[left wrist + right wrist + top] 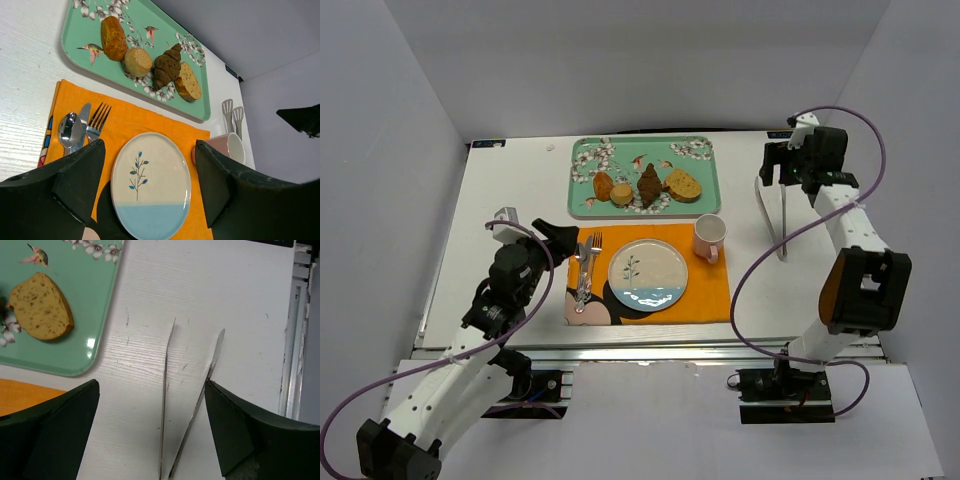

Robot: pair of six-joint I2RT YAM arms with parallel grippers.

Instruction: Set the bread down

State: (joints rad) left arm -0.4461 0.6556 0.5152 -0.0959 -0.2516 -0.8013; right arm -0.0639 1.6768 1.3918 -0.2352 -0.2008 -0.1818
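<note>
Several breads lie on a green flowered tray [582, 207]: an oblong loaf [604, 186], a round bun [622, 194], a dark croissant [649, 185] and a cut slice [684, 185]. An empty white and blue plate [648, 274] sits on an orange placemat [710, 295]. Metal tongs [775, 215] lie on the table right of the tray. My left gripper [563, 240] is open and empty above the placemat's left side; its view [150, 145] looks down on the plate [150, 185]. My right gripper [776, 168] is open and empty over the tongs [164, 390], whose two arms lie between its fingers.
A pink cup [709, 237] stands at the placemat's far right corner. A fork [591, 250], spoon [582, 290] and knife lie on the placemat left of the plate. White walls enclose the table on three sides. The slice [40, 307] shows on the tray in the right wrist view.
</note>
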